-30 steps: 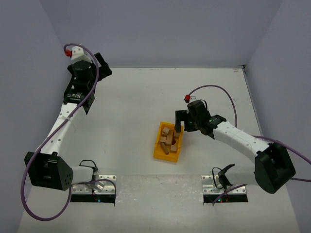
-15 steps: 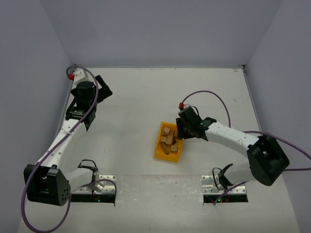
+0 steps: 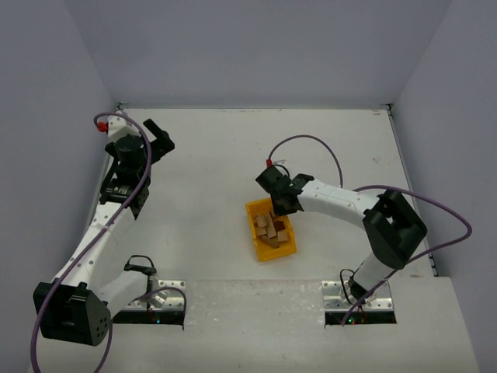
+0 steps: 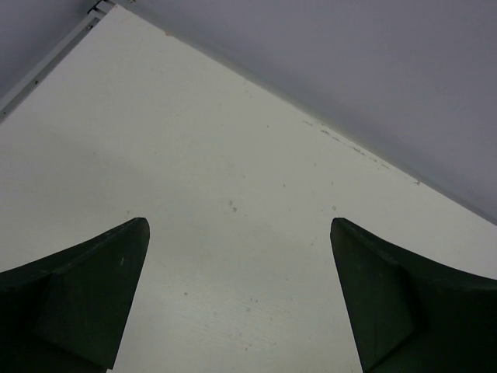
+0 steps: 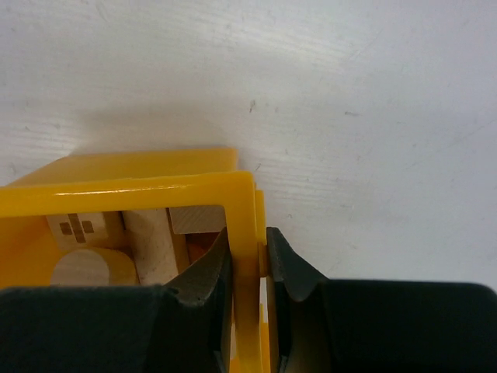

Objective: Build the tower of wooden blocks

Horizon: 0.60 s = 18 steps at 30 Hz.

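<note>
Right gripper [image 5: 247, 241] tight on yellow bin [image 5: 140, 190] wall; left gripper [image 4: 239, 233] wide apart.

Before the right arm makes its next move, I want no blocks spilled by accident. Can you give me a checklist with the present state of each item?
1. Hold of the right gripper: shut on a wall of the yellow bin, one finger inside and one outside: ok.
2. The wood blocks contained: all that show lie in the bin, none on the table: ok.
3. Bin resting flat on the table: cannot tell.
4. The left gripper out of the way: open, holding nothing, far left of the bin: ok.
5. Tower begun: no block stands stacked on the table: not ok.
</note>
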Each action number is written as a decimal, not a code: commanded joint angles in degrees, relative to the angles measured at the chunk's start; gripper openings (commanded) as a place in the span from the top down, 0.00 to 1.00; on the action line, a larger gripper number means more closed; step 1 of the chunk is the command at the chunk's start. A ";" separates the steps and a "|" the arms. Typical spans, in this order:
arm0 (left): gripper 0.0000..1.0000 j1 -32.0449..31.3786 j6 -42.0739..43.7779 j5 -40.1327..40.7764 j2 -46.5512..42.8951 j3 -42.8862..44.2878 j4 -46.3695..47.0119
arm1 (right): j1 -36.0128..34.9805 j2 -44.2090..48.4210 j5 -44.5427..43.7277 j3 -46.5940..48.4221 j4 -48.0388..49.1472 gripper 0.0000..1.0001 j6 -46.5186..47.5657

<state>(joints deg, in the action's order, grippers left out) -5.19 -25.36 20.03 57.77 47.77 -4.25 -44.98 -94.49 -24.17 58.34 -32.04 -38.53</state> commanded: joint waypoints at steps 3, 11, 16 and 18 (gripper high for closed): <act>0.00 0.01 -0.96 1.48 0.21 0.91 1.40 | 0.00 -2.13 -15.63 12.43 1.95 1.00 7.84; 0.00 0.01 -1.71 4.05 -0.20 0.84 0.73 | 0.01 -9.30 -33.53 21.47 16.02 1.00 28.50; 0.00 0.03 -1.95 4.94 -0.11 0.35 1.46 | 0.00 -16.85 -36.27 24.24 31.41 1.00 44.82; 0.00 0.01 -2.30 5.36 0.47 0.72 1.20 | -0.02 -20.03 -39.38 25.52 40.23 1.00 51.36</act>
<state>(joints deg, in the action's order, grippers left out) -5.19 -26.65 23.62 58.33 47.77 -4.93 -45.04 -109.41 -53.86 79.23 -13.10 -5.01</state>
